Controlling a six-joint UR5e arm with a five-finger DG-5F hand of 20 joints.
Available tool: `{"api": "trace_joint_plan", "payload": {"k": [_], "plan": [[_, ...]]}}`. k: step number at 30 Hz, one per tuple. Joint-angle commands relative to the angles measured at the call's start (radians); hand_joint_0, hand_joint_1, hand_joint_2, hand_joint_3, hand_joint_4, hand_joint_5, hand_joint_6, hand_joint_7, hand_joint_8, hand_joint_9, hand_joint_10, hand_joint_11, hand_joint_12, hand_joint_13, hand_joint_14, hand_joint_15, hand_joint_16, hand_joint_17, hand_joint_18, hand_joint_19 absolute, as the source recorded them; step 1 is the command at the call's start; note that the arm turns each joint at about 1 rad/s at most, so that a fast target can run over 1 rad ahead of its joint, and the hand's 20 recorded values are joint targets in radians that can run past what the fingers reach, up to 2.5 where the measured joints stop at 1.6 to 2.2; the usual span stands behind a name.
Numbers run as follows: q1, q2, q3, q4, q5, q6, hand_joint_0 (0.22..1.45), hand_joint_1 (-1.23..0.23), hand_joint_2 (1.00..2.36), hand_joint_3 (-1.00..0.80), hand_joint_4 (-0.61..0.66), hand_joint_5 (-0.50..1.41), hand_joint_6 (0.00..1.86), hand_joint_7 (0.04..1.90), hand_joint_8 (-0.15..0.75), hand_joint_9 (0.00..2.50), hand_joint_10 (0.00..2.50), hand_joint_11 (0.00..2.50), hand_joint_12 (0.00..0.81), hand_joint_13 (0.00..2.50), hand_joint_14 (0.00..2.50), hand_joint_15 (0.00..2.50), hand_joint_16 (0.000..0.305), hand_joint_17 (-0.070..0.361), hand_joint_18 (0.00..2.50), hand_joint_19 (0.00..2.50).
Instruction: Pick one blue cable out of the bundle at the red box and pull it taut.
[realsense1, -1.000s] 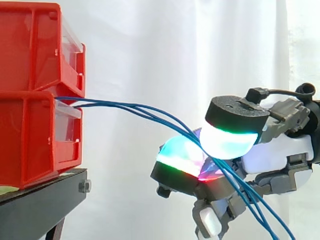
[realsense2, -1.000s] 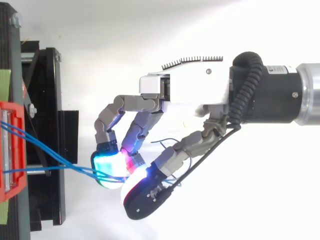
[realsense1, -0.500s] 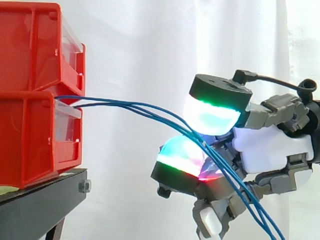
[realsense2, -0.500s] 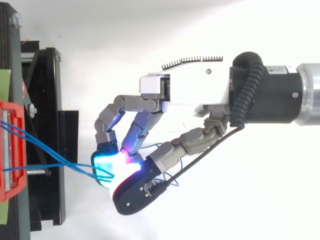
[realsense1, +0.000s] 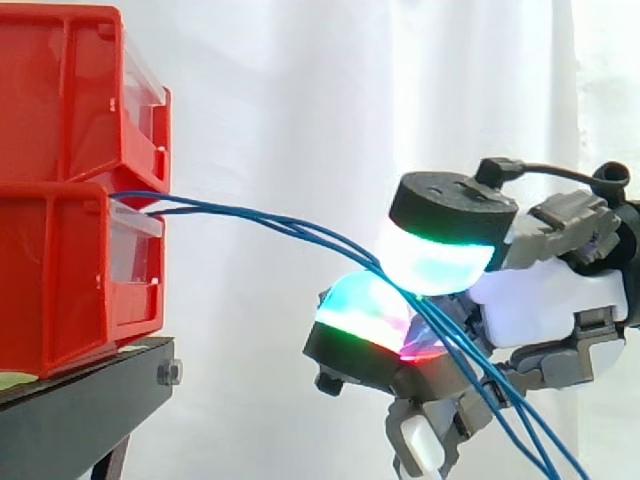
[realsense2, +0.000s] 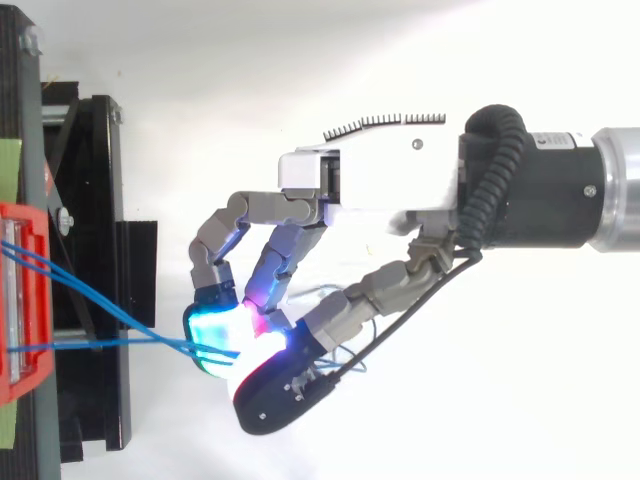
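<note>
Several thin blue cables (realsense1: 260, 215) leave the gap between the two stacked red bins (realsense1: 60, 200) and slope down to the right. In the top view they fan out from the bin front (realsense2: 20, 290) and meet at the glowing pads. My hand (realsense1: 545, 300) comes in from the right with its fingers curled. The thumb pad (realsense1: 440, 255), glowing cyan, presses down on the cables over a green and red pad (realsense1: 365, 315) beneath them. The cables run on between the pads and hang down toward the lower right. From above, my hand (realsense2: 370, 180) is well to the right of the bins.
The red bins sit on a black stand (realsense1: 80, 410) at the left. A white curtain hangs behind. Open space lies between the bins and my hand.
The thumb pad lifted and swung left half a second ago, then came back down onto the cables. The cables now run a little straighter from the bin to the pads.
</note>
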Motion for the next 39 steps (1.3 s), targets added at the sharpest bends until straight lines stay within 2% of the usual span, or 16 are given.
{"api": "trace_joint_plan", "payload": {"k": [1,3,11,14,19,20,24,27,32,39], "plan": [[0.000,0.000,0.000,0.000,0.000,0.005,0.77,-0.89,1.01,-0.31,0.06,-0.17,0.93,1.19,0.372,1.07,0.01,1.27,0.381,0.90,0.02,0.61,0.050,0.114,0.71,0.48],[0.002,0.000,0.000,0.000,0.002,0.008,0.79,-0.90,1.01,-0.33,0.05,-0.17,0.92,1.26,0.374,1.07,0.01,1.27,0.381,0.90,0.02,0.61,0.050,0.113,0.70,0.48],[0.000,0.001,0.000,-0.003,0.002,0.011,0.83,-0.90,1.00,-0.50,0.06,-0.18,0.94,1.18,0.366,1.07,0.01,1.28,0.377,0.90,0.02,0.61,0.050,0.113,0.71,0.47],[0.000,0.000,0.000,-0.005,0.002,0.012,0.78,-0.92,1.00,-0.50,0.13,-0.18,0.93,1.05,0.365,1.05,0.01,1.26,0.375,0.90,0.02,0.61,0.051,0.114,0.73,0.43],[0.002,0.001,0.000,-0.006,0.018,0.022,0.70,-0.95,1.00,-0.50,0.16,-0.17,0.93,1.01,0.364,1.04,0.01,1.27,0.375,0.88,0.02,0.61,0.050,0.113,0.73,0.45],[0.002,0.000,0.000,-0.006,0.018,0.022,0.65,-0.96,1.00,-0.50,0.16,-0.17,0.93,1.01,0.362,1.04,0.01,1.27,0.376,0.88,0.02,0.61,0.050,0.113,0.72,0.46],[0.002,0.000,0.000,-0.008,0.018,0.022,0.57,-0.91,1.00,-0.50,0.18,-0.17,0.93,1.02,0.370,1.05,0.01,1.26,0.382,0.88,0.02,0.62,0.051,0.116,0.72,0.48],[0.002,0.001,0.000,-0.008,0.018,0.022,0.54,-0.82,1.00,-0.50,0.18,-0.16,0.92,1.03,0.381,1.06,0.01,1.25,0.391,0.89,0.02,0.61,0.053,0.119,0.72,0.49],[0.002,0.000,0.000,-0.008,0.017,0.022,0.58,-0.70,1.00,-0.50,0.18,-0.16,0.91,1.07,0.373,1.08,0.01,1.25,0.386,0.88,0.02,0.62,0.051,0.115,0.71,0.53],[0.002,0.000,0.000,-0.008,0.018,0.022,0.66,-0.76,1.01,-0.38,0.16,-0.15,0.92,1.10,0.370,1.09,0.01,1.26,0.386,0.89,0.02,0.62,0.050,0.113,0.72,0.51]]}}
